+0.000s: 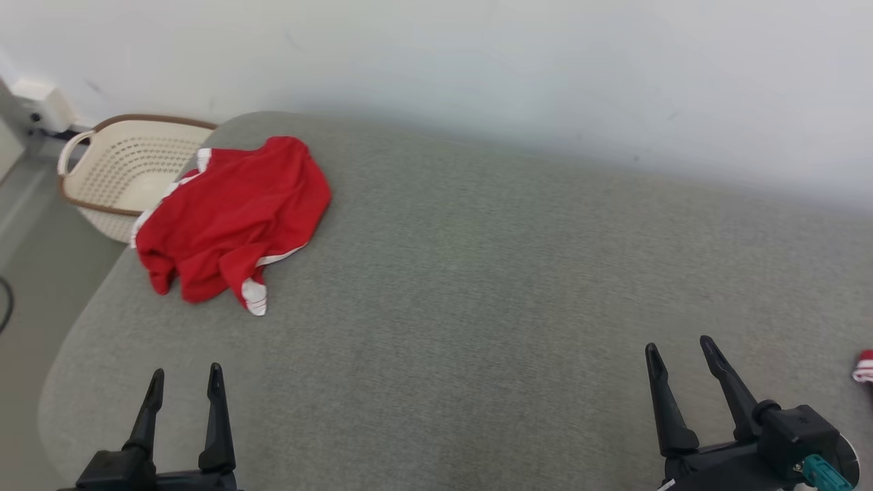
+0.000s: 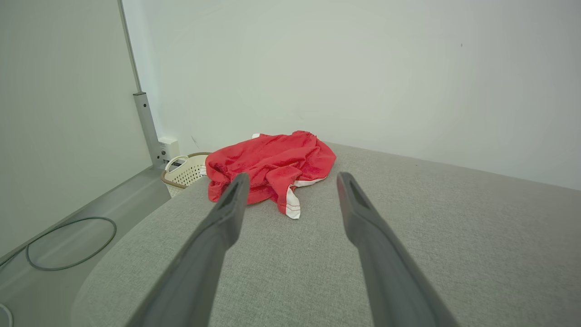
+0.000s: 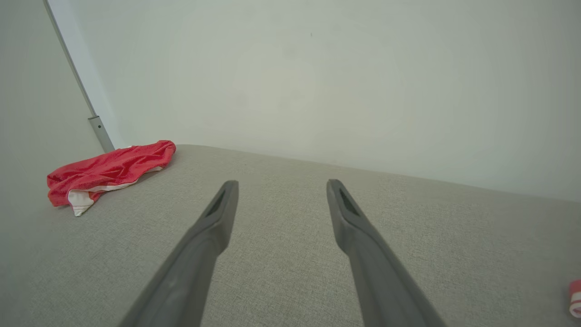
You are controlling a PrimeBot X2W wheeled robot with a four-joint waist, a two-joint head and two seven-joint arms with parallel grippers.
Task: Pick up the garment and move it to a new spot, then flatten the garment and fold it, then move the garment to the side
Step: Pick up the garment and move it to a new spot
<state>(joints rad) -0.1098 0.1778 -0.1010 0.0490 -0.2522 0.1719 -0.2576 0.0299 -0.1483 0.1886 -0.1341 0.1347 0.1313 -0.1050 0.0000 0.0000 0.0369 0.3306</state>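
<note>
A cream basket [image 1: 116, 170] can be seen past the grey desk [image 1: 477, 273], far left. The red garment [image 1: 232, 218] is left crumpled near that corner. Left tool [image 1: 185, 372] and right tool [image 1: 678, 343] are held spread apart, nothing gripped.

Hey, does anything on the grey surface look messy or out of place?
Yes. The red garment lies crumpled in a heap at the far left corner of the grey surface, beside the basket. A small red-and-white piece also peeks in at the right edge; too little shows to identify it.
</note>
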